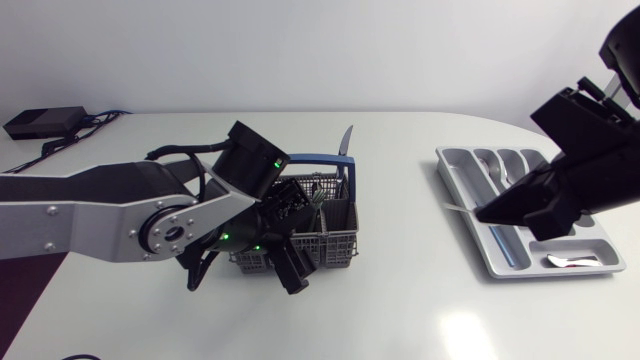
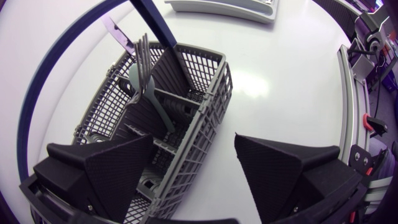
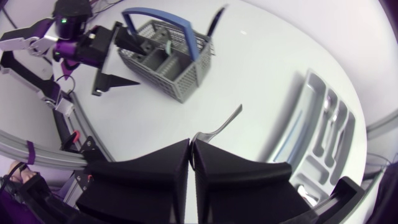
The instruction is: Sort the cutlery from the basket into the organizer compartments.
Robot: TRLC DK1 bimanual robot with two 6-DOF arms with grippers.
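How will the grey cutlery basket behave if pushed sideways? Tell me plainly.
Probably light: the cutlery basket is open grey mesh. It would likely slide on the smooth white table. Upright fork and tall blue handle may make it tip if pushed high.

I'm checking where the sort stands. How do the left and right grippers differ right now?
The left gripper is wide open; the right gripper is shut on a silver piece of cutlery. The left one straddles a wall of the basket, one finger inside, one outside; the right one is away from it, near the organizer. Both have matte black wedge fingers.
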